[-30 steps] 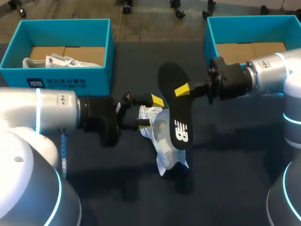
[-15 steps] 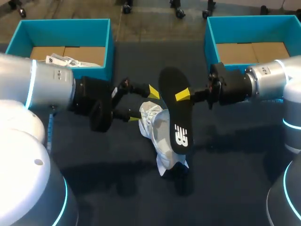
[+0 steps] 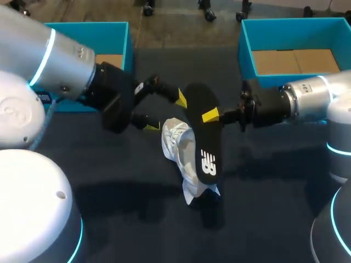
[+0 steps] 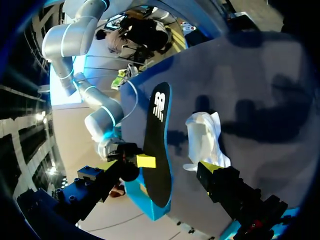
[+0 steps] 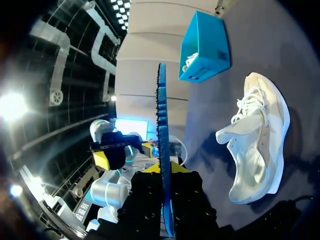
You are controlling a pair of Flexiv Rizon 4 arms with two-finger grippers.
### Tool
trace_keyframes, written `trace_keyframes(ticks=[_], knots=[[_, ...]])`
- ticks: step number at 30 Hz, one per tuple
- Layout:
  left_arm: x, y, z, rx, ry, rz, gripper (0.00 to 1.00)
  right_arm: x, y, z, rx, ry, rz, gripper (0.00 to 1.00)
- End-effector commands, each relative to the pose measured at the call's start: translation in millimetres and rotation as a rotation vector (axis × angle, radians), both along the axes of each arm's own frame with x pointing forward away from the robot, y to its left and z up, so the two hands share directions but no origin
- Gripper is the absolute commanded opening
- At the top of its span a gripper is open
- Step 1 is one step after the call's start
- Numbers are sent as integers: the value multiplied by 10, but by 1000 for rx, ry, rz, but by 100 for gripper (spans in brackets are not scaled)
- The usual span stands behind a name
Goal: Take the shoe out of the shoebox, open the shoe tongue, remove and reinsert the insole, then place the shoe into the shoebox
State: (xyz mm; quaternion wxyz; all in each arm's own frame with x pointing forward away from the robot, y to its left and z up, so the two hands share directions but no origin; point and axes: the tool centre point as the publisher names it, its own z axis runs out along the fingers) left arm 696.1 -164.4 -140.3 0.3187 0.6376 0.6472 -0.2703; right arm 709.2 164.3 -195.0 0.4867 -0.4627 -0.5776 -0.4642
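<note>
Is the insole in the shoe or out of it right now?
Out. The right tool grips the black insole, holding it apart from the white shoe lying on the table.

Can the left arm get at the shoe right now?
Probably yes: the left end effector is open beside the shoe, and the insole, gripped by the right end effector, hangs over its far side only.

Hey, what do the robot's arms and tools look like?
The left arm and right arm are rounded silver shells with glowing cyan rings and black wrists. The left tool and right tool are black and yellow-tipped.
</note>
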Motion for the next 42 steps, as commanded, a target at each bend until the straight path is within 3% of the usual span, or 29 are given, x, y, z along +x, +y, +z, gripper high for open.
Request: trace_keyframes(ticks=[1, 12, 28, 32, 42], knots=[[71, -53, 57, 225, 20, -7, 100, 28, 29, -26, -2, 3, 10, 0], [94, -58, 165, 436, 74, -16, 100, 25, 53, -53, -1, 9, 36, 0], [92, -54, 168, 431, 79, -7, 100, 60, 65, -47, -18, -33, 46, 0], [26, -154, 236, 517, 103, 47, 100, 44, 81, -71, -20, -29, 52, 0], [85, -306, 223, 618, 95, 91, 100, 4, 150, -120, -26, -17, 71, 0]])
